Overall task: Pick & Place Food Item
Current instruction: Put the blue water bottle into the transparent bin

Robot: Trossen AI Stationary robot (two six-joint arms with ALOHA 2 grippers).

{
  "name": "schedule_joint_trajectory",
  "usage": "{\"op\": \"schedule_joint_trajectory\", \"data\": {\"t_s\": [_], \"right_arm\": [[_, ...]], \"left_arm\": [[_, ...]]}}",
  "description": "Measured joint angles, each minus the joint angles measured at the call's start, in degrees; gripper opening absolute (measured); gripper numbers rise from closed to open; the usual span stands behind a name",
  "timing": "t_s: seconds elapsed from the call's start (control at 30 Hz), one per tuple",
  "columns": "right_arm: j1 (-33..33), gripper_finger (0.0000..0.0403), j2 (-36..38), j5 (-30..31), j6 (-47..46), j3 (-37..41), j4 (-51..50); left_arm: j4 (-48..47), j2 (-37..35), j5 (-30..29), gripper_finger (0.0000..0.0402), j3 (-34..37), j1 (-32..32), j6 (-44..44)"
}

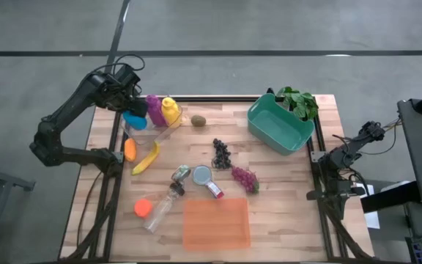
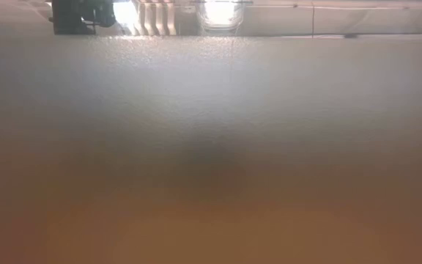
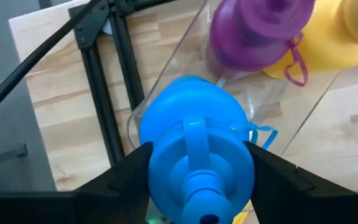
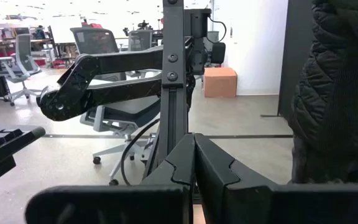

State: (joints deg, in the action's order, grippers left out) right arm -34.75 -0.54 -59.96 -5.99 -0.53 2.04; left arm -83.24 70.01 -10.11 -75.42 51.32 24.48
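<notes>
While my left hand point(image 3: 197, 168) grasps the blue bottle point(image 3: 194, 149) around its smooth cap (light, hard plastic, slippery), my right hand point(image 4: 194, 180) rests clenched.

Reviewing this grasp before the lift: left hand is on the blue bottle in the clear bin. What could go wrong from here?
1. The left hand grips the blue bottle on its rounded cap; it could slip or twist on the lift.
2. The purple bottle and yellow bottle stand close by in the same clear bin; the lift may knock them or tip the bin.
3. The carrot and banana lie close by and could get swept.
</notes>
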Motion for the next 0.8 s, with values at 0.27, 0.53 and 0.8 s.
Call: {"op": "schedule_joint_trajectory", "data": {"t_s": [0.27,0.53,0.8], "right_arm": [[-0.02,0.0008,0.00,0.00,0.00,0.01,-0.02],[-0.01,0.0008,0.00,0.00,0.00,0.01,-0.01],[-0.01,0.0008,0.00,0.00,0.00,0.01,-0.02]], "left_arm": [[1.13,0.31,1.85,0.0214,0.00,3.30,-2.02],[3.12,0.27,3.22,0.0214,3.65,4.85,-2.22],[5.65,0.27,5.68,0.0214,7.54,6.51,-3.44]]}}
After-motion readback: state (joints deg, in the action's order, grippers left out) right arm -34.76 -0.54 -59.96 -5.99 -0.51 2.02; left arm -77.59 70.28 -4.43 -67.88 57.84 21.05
